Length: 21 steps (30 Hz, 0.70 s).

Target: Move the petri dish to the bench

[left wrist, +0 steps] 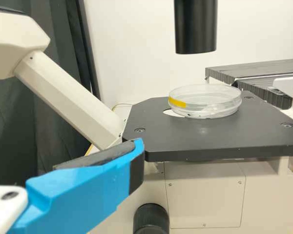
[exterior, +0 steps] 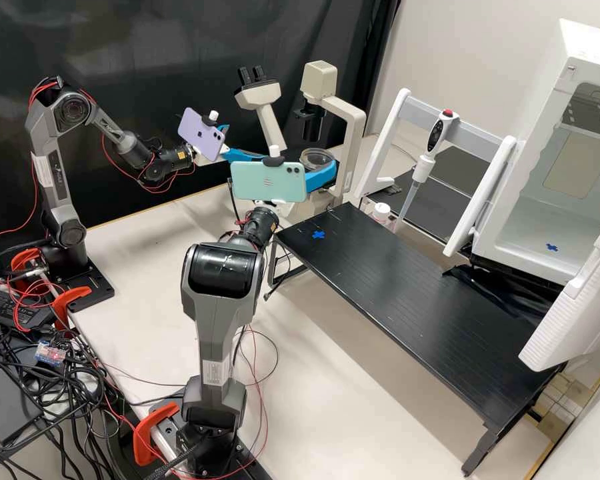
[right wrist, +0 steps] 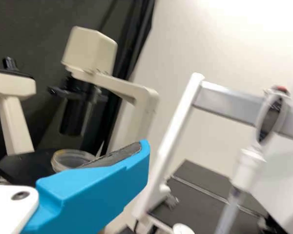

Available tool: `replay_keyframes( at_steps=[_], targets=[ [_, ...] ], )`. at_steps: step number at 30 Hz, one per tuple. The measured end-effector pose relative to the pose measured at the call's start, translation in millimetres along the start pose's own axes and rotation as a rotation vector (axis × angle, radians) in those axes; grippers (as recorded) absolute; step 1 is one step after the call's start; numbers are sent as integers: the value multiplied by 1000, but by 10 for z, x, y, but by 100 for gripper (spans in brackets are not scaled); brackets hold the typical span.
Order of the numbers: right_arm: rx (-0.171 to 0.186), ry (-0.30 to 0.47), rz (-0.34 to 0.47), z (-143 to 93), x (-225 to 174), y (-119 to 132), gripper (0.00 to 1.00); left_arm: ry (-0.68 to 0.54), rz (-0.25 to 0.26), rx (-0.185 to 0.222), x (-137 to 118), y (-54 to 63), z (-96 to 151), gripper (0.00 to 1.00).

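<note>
- Nearest you in the high view, the black tabletop (exterior: 413,293) carries a blue cross (exterior: 319,235), perhaps your set-down spot.
- Your right hand (exterior: 321,176) looks open and holds nothing; its wrist view puts the dish beyond its finger, apart from it.
- Your left hand (exterior: 245,141) has its fingers well apart with nothing between them. Going by how large the dish looks to its camera, this is probably your nearer hand.
- The petri dish (left wrist: 205,101) lies flat on the microscope stage (left wrist: 195,139), ahead of the left hand's visible finger, on its padded side. It's round, so there's no long axis to match; centre the hand on it.
- Above the dish hangs the black tube (left wrist: 196,24); you'd do best to come in low.
</note>
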Motion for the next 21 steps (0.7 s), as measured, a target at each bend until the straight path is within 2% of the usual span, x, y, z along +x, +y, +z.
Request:
replay_keyframes(
  at_steps=[8,12,21],
  targets=[
    [-18,24,-59,-248,515,-139,100,0,0,0,0,0,0,100],
    [-7,9,-77,-306,771,-200,100,0,0,0,0,0,0,100],
    [-12,-44,-174,-231,1295,-603,100,0,0,0,0,0,0,100]
  ],
)
